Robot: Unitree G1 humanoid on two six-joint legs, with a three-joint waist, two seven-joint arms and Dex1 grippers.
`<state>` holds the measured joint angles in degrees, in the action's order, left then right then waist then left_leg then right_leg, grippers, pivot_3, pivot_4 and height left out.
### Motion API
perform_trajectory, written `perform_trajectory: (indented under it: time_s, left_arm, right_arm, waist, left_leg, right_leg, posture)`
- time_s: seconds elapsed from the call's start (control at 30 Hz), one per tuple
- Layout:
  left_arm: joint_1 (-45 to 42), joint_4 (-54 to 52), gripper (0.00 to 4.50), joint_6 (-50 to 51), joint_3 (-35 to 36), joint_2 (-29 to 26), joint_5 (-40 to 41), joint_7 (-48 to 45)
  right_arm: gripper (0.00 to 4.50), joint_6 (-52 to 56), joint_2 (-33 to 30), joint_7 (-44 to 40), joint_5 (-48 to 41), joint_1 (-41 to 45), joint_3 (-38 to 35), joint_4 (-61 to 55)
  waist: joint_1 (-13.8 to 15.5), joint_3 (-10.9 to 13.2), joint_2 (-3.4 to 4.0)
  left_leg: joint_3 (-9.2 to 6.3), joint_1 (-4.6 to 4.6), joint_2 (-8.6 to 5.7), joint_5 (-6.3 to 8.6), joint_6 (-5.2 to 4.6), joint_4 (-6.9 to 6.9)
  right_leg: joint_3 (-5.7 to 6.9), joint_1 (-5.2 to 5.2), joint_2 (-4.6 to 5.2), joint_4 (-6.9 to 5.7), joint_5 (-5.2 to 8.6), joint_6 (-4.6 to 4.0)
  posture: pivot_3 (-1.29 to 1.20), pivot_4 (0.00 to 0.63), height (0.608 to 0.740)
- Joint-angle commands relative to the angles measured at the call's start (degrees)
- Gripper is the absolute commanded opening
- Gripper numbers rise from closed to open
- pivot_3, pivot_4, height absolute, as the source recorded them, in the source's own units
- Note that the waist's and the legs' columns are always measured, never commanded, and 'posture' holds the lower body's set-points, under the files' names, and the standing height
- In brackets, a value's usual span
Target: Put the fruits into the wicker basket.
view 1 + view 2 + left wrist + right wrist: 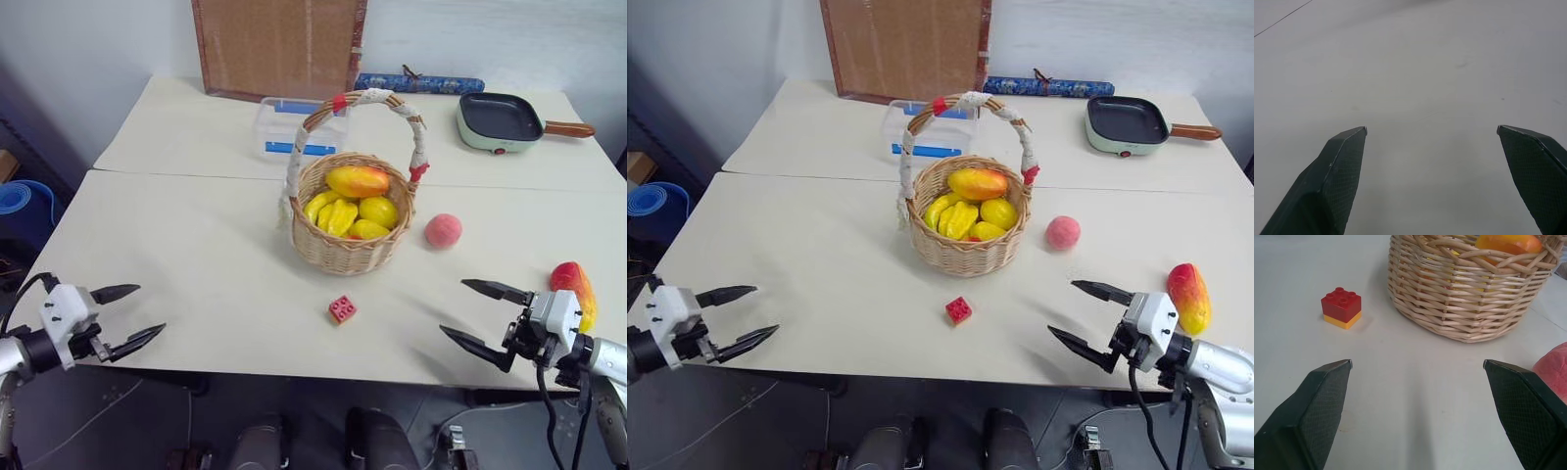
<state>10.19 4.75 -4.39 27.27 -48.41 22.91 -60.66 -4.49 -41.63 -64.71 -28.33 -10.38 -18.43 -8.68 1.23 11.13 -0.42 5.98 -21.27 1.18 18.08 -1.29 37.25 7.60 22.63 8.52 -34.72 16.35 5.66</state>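
The wicker basket (348, 250) stands mid-table, its arched handle wrapped in white cloth, holding several yellow fruits and an orange-yellow one (357, 180). A pink-red peach (443, 230) lies on the table just right of the basket, apart from it. A red-and-yellow mango (576, 282) rests near the table's right front edge. My right gripper (452, 305) is open and empty, just left of the mango, pointing toward the basket (1469, 298). My left gripper (152, 308) hovers open and empty at the front left, over bare tabletop.
A small red brick (342, 309) sits in front of the basket. Behind the basket are a clear plastic box (289, 127), a green frying pan (500, 119), a brown board (279, 44) against the wall and a blue roll (421, 84).
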Motion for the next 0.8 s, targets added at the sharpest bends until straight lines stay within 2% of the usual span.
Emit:
perform_trajectory:
  time_s: [0.03, 0.27, 0.43, 0.6, 0.7, 0.8]
  left_arm:
    - [1.2, -2.5, 4.50, 0.5, 2.9, -0.5, 1.1, 0.5]
    - [0.4, -7.3, 4.50, 7.7, 2.6, -1.0, 5.5, -0.3]
    - [-0.4, -13.3, 4.50, 13.1, -0.6, -2.1, 5.9, -0.8]
    - [-5.5, -22.1, 4.50, 18.1, -9.4, 2.1, 6.6, 4.0]
    - [-8.6, -30.0, 4.50, 23.8, -19.6, 7.8, 5.2, 10.1]
    - [-14.2, -28.9, 4.50, 26.6, -29.0, 14.8, 0.6, 15.5]
  right_arm:
    - [4.49, 0.7, -1.6, -1.0, -1.6, -1.1, -2.6, -1.9]
    - [4.49, 7.4, -2.7, 0.3, -3.5, 0.3, -0.6, -8.1]
    - [4.49, 13.4, -2.5, 3.4, -6.0, 1.9, 0.2, -13.1]
    - [4.49, 15.7, -0.5, 5.6, -10.0, 3.6, 1.1, -20.0]
    - [4.49, 17.1, 1.3, 8.1, -13.5, 5.5, 2.3, -24.6]
    - [4.49, 16.5, 1.1, 6.0, -14.0, 5.6, 2.6, -25.4]
  waist:
    - [0.0, 0.0, 0.00]
    - [0.0, 0.0, 0.00]
    - [0.0, 0.0, 0.00]
    - [0.2, 0.0, 0.01]
    - [0.2, 0.0, 0.01]
    - [0.4, 0.0, -0.01]
  left_leg:
    - [0.00, 0.00, 0.00, -0.01, -0.01, 0.00]
    - [0.13, 0.00, 0.08, 0.00, -0.16, 0.06]
    - [0.17, 0.01, 0.16, 0.12, 0.08, 0.09]
    - [0.20, 0.00, 0.14, 0.10, 0.06, 0.10]
    - [0.20, 0.00, 0.14, 0.02, -0.14, 0.13]
    - [0.20, -0.01, 0.08, 0.01, -0.19, 0.19]
  right_leg:
    - [0.00, 0.00, 0.00, 0.01, 0.00, 0.00]
    - [0.00, -0.01, -0.05, 0.10, 0.00, 0.00]
    - [0.01, 0.00, -0.10, 0.09, 0.00, 0.00]
    - [-0.01, -0.01, -0.10, 0.08, 0.00, 0.00]
    - [-0.03, -0.04, -0.12, 0.06, -0.01, 0.02]
    - [-0.02, -0.08, -0.19, -0.06, -0.05, 0.09]
  posture:
    - [0.00, 0.150, 0.740]
    - [0.00, 0.150, 0.740]
    - [0.00, 0.150, 0.740]
    - [0.00, 0.150, 0.740]
    - [0.00, 0.150, 0.740]
    - [0.00, 0.150, 0.740]
